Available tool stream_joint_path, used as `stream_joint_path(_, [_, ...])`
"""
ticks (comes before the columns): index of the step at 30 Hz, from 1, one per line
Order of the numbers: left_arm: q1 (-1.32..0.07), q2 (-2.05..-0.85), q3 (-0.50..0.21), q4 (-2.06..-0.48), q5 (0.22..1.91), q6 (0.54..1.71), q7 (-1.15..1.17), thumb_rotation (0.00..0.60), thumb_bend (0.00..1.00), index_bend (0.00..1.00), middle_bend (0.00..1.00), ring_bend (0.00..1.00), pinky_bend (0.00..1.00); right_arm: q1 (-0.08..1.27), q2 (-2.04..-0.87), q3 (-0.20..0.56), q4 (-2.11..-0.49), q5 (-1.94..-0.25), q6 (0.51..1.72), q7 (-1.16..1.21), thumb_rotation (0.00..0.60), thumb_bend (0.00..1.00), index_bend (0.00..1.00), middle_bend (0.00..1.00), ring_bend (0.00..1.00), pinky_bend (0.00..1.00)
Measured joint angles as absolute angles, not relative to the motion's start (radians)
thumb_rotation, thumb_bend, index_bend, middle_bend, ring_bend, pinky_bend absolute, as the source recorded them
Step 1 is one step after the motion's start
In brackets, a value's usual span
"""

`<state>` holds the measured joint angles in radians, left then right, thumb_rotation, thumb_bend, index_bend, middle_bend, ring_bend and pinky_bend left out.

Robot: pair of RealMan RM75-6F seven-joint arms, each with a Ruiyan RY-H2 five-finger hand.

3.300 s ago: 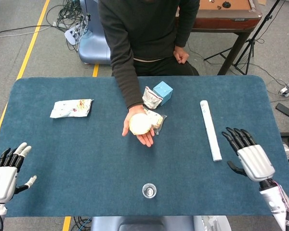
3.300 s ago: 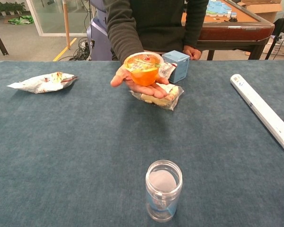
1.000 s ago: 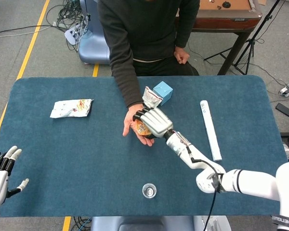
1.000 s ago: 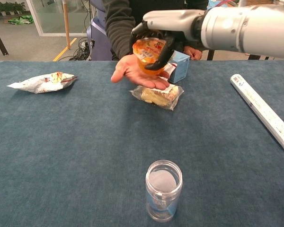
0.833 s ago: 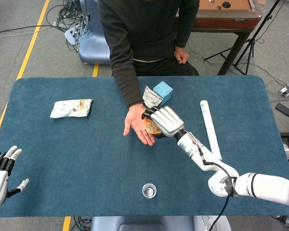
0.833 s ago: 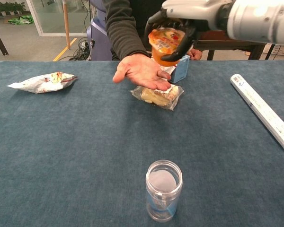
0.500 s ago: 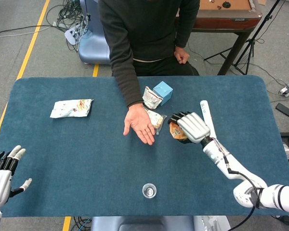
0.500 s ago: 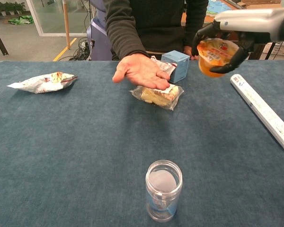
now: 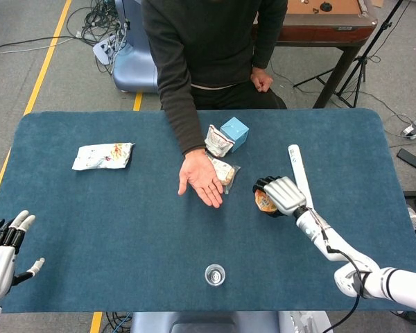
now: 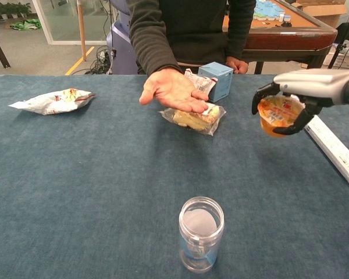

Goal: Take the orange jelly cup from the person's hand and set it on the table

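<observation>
My right hand (image 9: 282, 194) (image 10: 299, 93) grips the orange jelly cup (image 9: 265, 202) (image 10: 277, 116) from the side, right of the table's middle. In the chest view the cup hangs close above the blue cloth; whether it touches I cannot tell. The person's hand (image 9: 202, 180) (image 10: 173, 89) stays palm-up and bare over the table centre, left of the cup. My left hand (image 9: 3, 250) sits at the near left corner, fingers spread, holding nothing; the chest view does not show it.
A white roll (image 9: 301, 182) (image 10: 328, 138) lies just right of the cup. A clear jar (image 9: 214, 275) (image 10: 200, 232) stands near the front edge. A wrapped snack (image 9: 224, 171) (image 10: 193, 118), a light blue box (image 9: 234, 132) (image 10: 217, 79) and a flat packet (image 9: 102, 155) (image 10: 50, 101) lie farther back.
My right hand lifted the jelly cup off the person's palm, carried it right and lowered it toward the cloth beside the white roll. The person's palm is now bare.
</observation>
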<state>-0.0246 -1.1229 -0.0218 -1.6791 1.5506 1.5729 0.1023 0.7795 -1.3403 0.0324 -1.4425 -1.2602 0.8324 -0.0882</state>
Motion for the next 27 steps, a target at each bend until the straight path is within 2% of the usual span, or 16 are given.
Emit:
stream_joint_path(3, [-0.024,-1.123,-0.022,-1.679,1.552,1.573,0.101,0.600,0.21,0.11,0.07,0.09,0.03,0.777,-1.380,0.027,-1.391,-1.261,0.805,-0.075,0.600,0.43,0.27,0.17,0.15,0.35])
stream_joint_path(6, [-0.025,-1.125,-0.021,-1.677,1.552,1.572,0.102,0.600,0.21,0.11,0.07,0.09,0.03,0.775,-1.410,0.022,-1.350,-1.265,0.782,-0.064,0.600,0.42,0.09,0.07,0.04,0.24])
stream_joint_path(8, [-0.025,-1.126,-0.021,-1.676,1.551,1.572,0.101,0.600,0.21,0.11,0.07,0.09,0.03,0.774,-1.418,0.019,-1.339,-1.270,0.769,-0.059,0.600,0.42,0.01,0.01,0.00,0.17])
stream_joint_path(11, [-0.025,-1.126,-0.022,-1.674,1.550,1.570,0.099,0.600,0.21,0.11,0.07,0.09,0.03,0.769,-1.414,0.018,-1.341,-1.283,0.771,-0.055,0.600,0.42,0.00,0.00,0.00,0.12])
stream_joint_path(17, [-0.025,-1.128,-0.022,-1.670,1.549,1.568,0.094,0.600,0.21,0.11,0.07,0.09,0.03,0.745,-1.363,0.019,-1.398,-1.292,0.809,-0.067,0.600,0.42,0.00,0.00,0.00,0.12])
stream_joint_path(23, [-0.024,-1.125,-0.027,-1.662,1.540,1.569,0.085,0.600,0.21,0.11,0.07,0.09,0.03,0.684,-1.258,0.014,-1.504,-1.304,0.916,-0.100,0.600,0.42,0.00,0.00,0.00,0.11])
stream_joint_path(27, [-0.026,-1.124,-0.030,-1.660,1.538,1.567,0.081,0.600,0.21,0.11,0.07,0.09,0.03,0.605,-1.157,0.001,-1.608,-1.309,1.030,-0.129,0.600,0.42,0.00,0.00,0.00,0.12])
